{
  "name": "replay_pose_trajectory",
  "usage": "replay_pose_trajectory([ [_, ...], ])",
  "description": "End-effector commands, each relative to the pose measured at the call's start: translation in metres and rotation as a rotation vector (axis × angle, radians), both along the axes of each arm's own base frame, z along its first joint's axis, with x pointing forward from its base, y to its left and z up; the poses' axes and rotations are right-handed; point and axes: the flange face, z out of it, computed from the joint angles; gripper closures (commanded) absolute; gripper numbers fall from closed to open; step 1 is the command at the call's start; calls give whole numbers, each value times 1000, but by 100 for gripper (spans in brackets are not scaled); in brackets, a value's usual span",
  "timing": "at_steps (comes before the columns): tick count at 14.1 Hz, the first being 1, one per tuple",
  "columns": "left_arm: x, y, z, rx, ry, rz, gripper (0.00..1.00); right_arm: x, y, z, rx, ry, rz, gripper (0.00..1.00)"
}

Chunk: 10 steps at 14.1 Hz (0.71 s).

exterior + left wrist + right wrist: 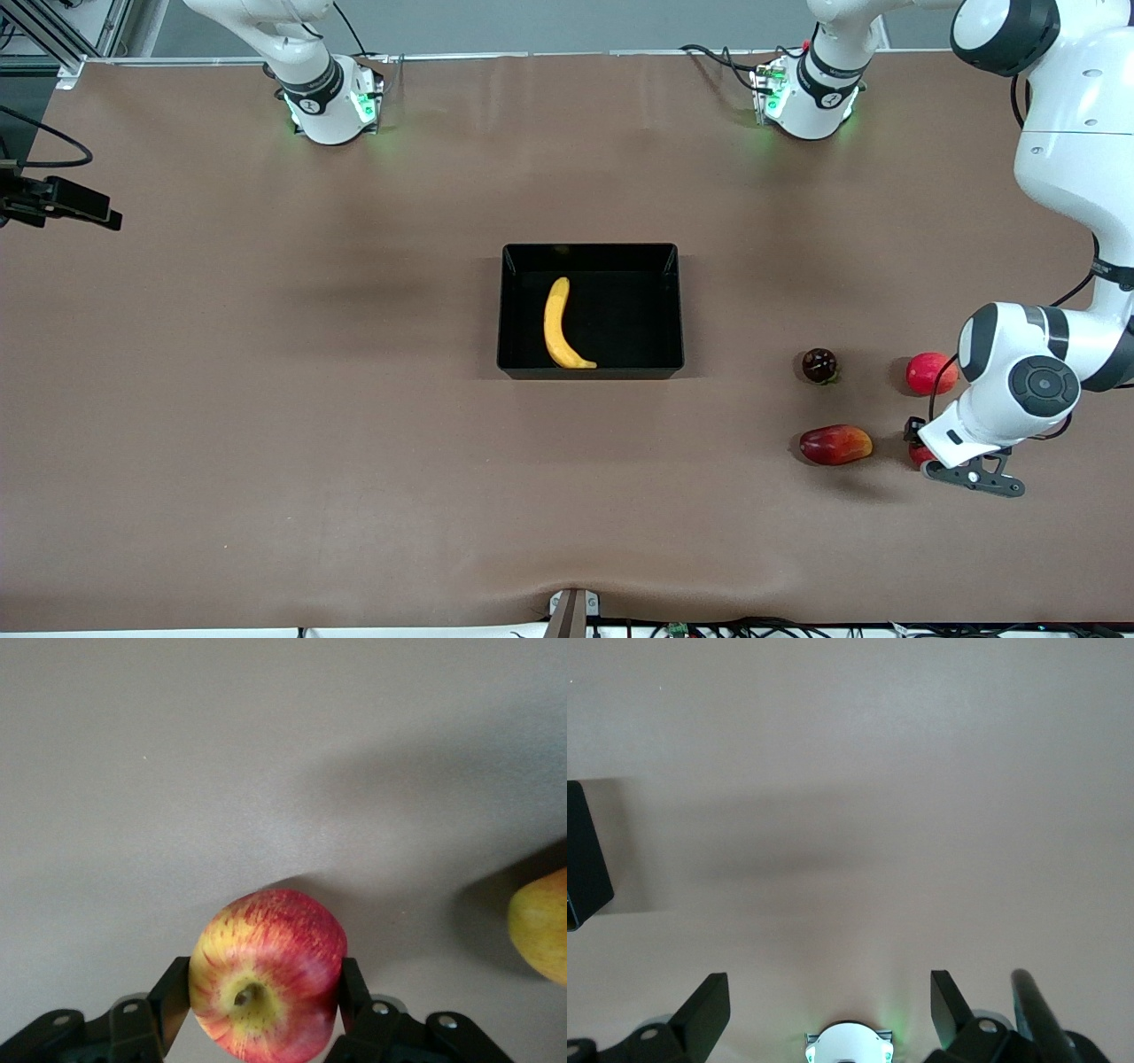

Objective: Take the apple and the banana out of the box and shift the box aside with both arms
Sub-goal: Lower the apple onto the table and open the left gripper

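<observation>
The yellow banana (pixel 560 325) lies inside the black box (pixel 590 251) in the middle of the table. My left gripper (pixel 921 450) is down at the table at the left arm's end, shut on the streaked red apple (pixel 266 974). One finger (pixel 177 992) presses each side of the fruit, and its stem dimple faces the wrist camera. In the front view only a red sliver of the apple (pixel 918 455) shows under the wrist. My right gripper (pixel 830 1005) hangs open over bare table, with a corner of the box (pixel 585 859) at the view's edge.
A mango (pixel 835 444) lies beside the left gripper toward the box; its yellow end (pixel 542 926) shows in the left wrist view. A pinkish-red round fruit (pixel 930 373) and a dark round fruit (pixel 819 365) sit farther from the front camera.
</observation>
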Motion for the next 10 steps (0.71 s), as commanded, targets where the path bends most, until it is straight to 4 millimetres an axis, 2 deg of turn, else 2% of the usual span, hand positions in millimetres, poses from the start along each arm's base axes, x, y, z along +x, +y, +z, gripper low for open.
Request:
replay_pose_trajectory([
  [1, 6, 7, 3, 7, -19, -2, 0, -5, 6, 9, 17, -7, 15, 0],
  [3, 8, 7, 14, 2, -35, 10, 0, -7, 12, 15, 22, -19, 22, 0],
  [5, 9, -2, 38, -14, -53, 14, 0, -6, 10, 15, 20, -25, 18, 0],
  [6, 9, -13, 53, -26, -62, 6, 0, -7, 9, 17, 21, -31, 17, 0],
  [9, -1, -66, 93, -58, -17, 38, 0, -6, 9, 20, 30, -49, 13, 0],
  [10, -5, -90, 106, -69, -8, 54, 0, -5, 9, 20, 31, -52, 11, 0],
])
